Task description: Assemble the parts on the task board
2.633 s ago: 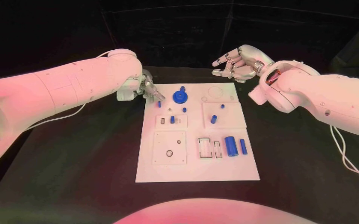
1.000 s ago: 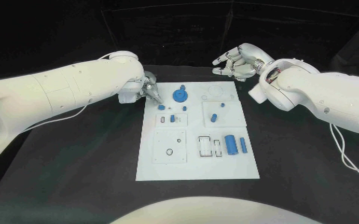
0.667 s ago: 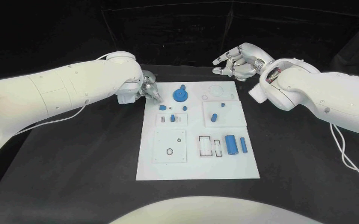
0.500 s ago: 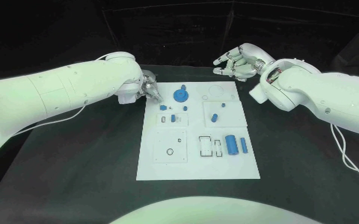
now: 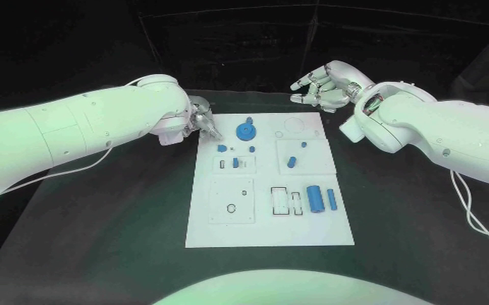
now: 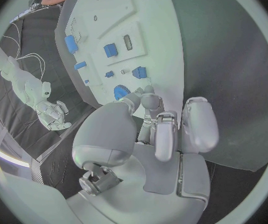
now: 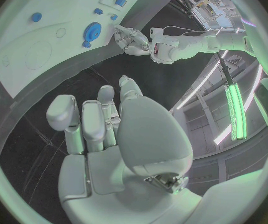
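Nearest me, the bottom of the task board (image 5: 267, 231) looks as it did a couple of seconds back: the two blue cylinders (image 5: 320, 198) lie side by side beside the empty slots, untouched. Further up, a small blue block (image 5: 222, 148) now sits on the board's left side just off the left hand (image 5: 196, 123), where earlier that hand hovered right over a blue piece at the edge. My guess is it has just set that piece down and let go; its fingers (image 6: 171, 132) are drawn in together with nothing between them. The blue gear (image 5: 244, 131) stands a little beyond. At the far edge the right hand (image 5: 324, 86) has barely stirred above the tabletop (image 5: 122, 206), fingers loosely spread, empty. Most parts remain to be seated.
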Available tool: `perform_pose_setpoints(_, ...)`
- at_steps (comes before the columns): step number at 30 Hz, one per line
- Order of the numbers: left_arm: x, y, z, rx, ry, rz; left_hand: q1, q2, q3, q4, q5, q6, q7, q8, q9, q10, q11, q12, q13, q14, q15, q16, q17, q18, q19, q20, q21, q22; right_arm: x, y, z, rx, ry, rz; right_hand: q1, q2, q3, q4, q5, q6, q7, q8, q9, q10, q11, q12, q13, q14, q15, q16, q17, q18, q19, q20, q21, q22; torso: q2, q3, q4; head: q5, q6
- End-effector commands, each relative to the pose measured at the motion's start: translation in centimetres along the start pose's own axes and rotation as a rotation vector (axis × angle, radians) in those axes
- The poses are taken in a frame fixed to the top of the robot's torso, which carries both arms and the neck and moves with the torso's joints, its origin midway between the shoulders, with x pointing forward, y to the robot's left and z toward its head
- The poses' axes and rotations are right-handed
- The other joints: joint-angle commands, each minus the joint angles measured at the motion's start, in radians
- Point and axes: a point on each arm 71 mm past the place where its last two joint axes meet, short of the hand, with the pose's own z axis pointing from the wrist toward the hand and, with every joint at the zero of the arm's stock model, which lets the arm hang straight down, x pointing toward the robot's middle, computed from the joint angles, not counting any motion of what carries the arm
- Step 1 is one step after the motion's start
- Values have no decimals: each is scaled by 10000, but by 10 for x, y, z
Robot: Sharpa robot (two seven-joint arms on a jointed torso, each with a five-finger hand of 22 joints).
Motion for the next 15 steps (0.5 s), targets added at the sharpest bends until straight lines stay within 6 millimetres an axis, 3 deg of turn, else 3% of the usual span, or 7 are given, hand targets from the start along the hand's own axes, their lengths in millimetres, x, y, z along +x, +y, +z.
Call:
perform_pose_setpoints(1,-4,-3,-4,761,-687,-734,-50,-248,-162,-34,-46,-181,111,-182,-111,-707,150,-840,-857,835,172,-446,1975,346,-447,99,-904,-1100,-1,1,0,-18,41,9,17,70,9,24,40,-40,8,35,-4,-55,27,39,1,151,-50,-62,8,132,-53,-13,-65,-15,1,-4,12,-8,6)
perform_pose_setpoints(5,-4,-5,-11,1739,-1131,-951,503,-473,-87,-428,-55,-793,489,-626,-360,-1738,466,-1891,-1472,-79,461,-2243,-52,841,-1780,345,-3548,-4018,-1,0,0,6,53,0,17,70,9,24,40,-40,8,35,-4,-55,27,39,1,151,-50,-62,8,132,-53,-13,-65,-15,15,-5,-3,2,32)
perform_pose_setpoints(7,-3,-7,-14,2189,-1355,-809,749,-573,-37,-595,-18,-1014,607,-825,-494,-1949,602,-2215,-1717,-441,589,-2932,-747,981,-2212,463,-4488,-4986,-1,0,0,14,55,-14,17,70,9,24,40,-40,8,35,-4,-55,27,39,1,151,-50,-62,8,132,-53,-13,-65,-15,15,-11,-3,4,44)
perform_pose_setpoints(15,11,-11,-25,3617,-2260,650,1119,-1005,-127,-859,-35,-1103,799,-1268,-938,-2617,904,-3058,-2413,-1382,838,-4679,-2431,1053,-2484,757,-5454,-5682,-2,-1,-1,25,41,-92,36,74,15,17,46,-40,7,37,-4,-60,25,36,-5,152,-51,-59,15,131,-48,-13,-63,-9,9,-6,-2,36,60)
